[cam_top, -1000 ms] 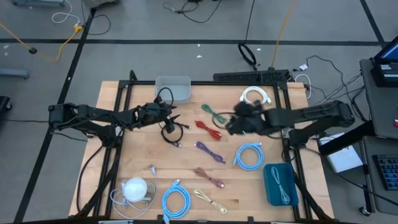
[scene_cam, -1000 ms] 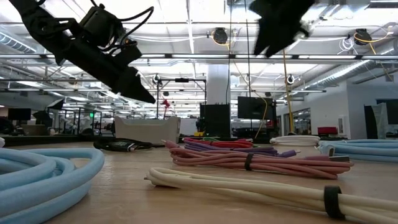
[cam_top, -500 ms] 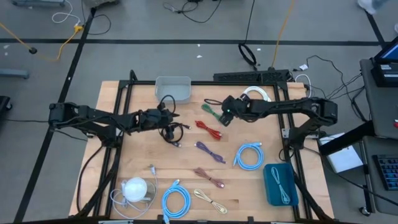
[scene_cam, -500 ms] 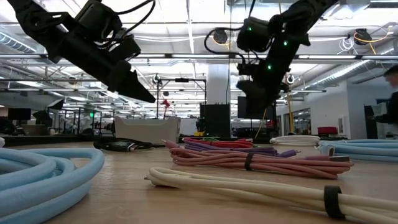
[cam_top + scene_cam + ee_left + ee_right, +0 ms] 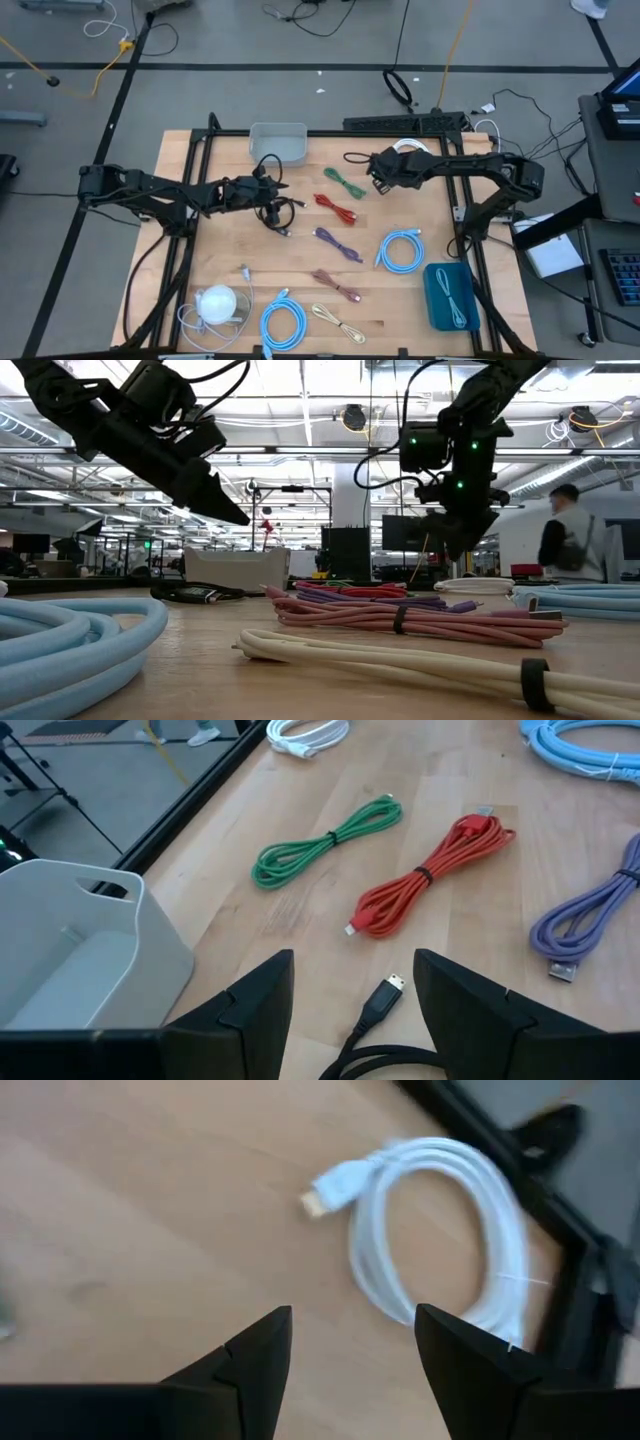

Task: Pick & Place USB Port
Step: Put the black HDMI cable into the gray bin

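Observation:
Several bundled USB cables lie flat on the wooden table [image 5: 230, 250]. My left gripper [image 5: 271, 189] hangs open above the black cable [image 5: 276, 212]. In the left wrist view [image 5: 350, 982] that cable's plug [image 5: 385, 992] lies on the wood between the fingers, below them. The low view shows this gripper [image 5: 236, 515] well clear of the table. My right gripper [image 5: 376, 171] is open near the far edge, beside the white coiled cable [image 5: 411, 152]. The coil [image 5: 440, 1230] and its plug [image 5: 325, 1198] lie ahead of the right gripper [image 5: 350, 1338] in the right wrist view.
A grey bin [image 5: 278, 142] stands at the far edge, left of centre. Green [image 5: 345, 183], red [image 5: 337, 208] and purple [image 5: 338, 243] cables lie mid-table, with a blue coil [image 5: 400, 250] and a teal case [image 5: 450, 295] to the right. A person [image 5: 565, 545] stands in the room behind.
My right arm has swung from over the middle-right of the table toward the far edge. It came down into the low view and turned to face the white coil. The cables have not moved.

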